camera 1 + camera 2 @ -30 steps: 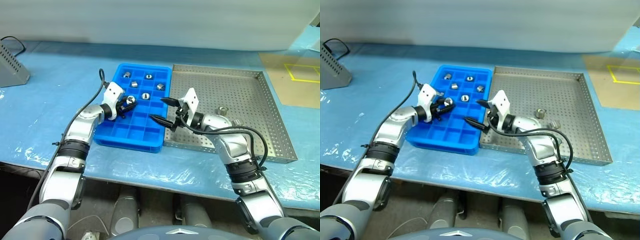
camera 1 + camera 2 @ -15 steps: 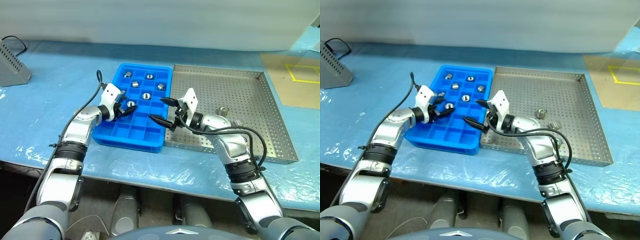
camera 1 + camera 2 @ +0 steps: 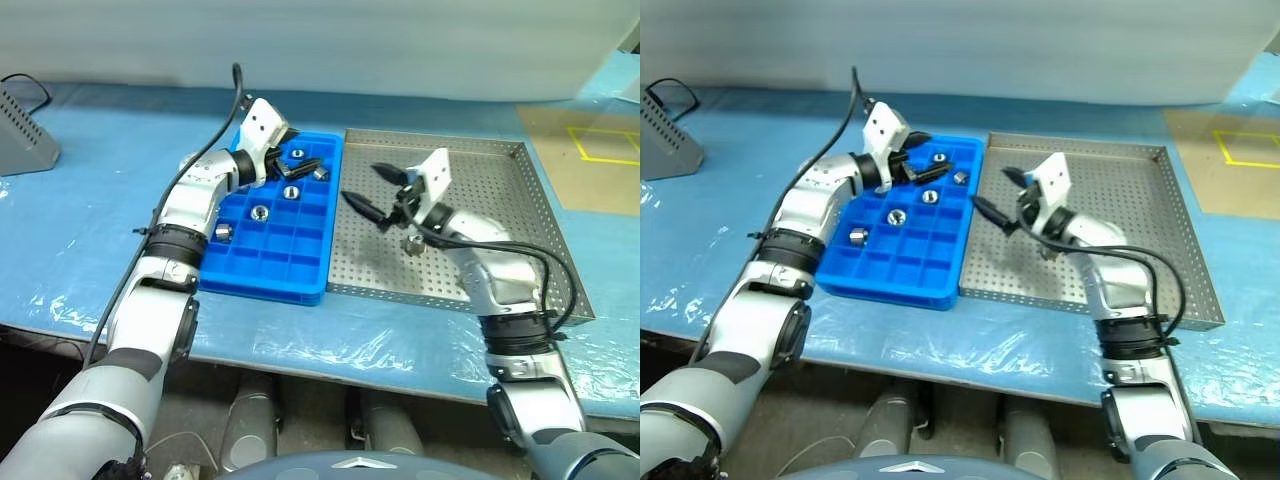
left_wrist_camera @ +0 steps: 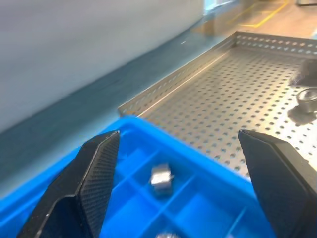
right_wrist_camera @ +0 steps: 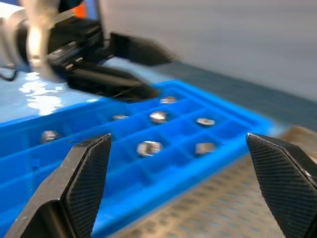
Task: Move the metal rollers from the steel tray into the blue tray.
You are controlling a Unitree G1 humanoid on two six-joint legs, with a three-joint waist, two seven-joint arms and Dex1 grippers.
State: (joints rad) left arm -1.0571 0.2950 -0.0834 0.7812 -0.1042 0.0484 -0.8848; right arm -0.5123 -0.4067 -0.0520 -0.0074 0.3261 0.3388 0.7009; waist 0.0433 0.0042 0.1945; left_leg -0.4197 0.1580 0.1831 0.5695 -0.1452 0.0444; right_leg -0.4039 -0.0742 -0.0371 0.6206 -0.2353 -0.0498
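Observation:
The blue tray (image 3: 262, 272) lies left of the steel tray (image 3: 500, 190). Several metal rollers sit in its compartments, among them one (image 3: 258, 212) mid-tray, one (image 3: 224, 232) near the left wall and one (image 3: 291, 192) further back. My left gripper (image 3: 296, 161) hovers open and empty over the tray's far end; in the left wrist view a roller (image 4: 161, 177) lies between its fingers' line of sight. My right gripper (image 3: 371, 189) is open and empty above the steel tray's left part. One roller (image 3: 412, 243) rests on the perforated floor just beside the right wrist.
A grey device (image 3: 20, 130) with a cable stands at the far left. A brown board with yellow tape (image 3: 600, 150) lies at the far right. Blue film covers the table (image 3: 90, 220), whose front edge runs close below both trays.
My left gripper opened, leaving its roller in a blue tray compartment, then rose and swung to the tray's far end. My right gripper shifted right and up, from the trays' border to over the steel tray.

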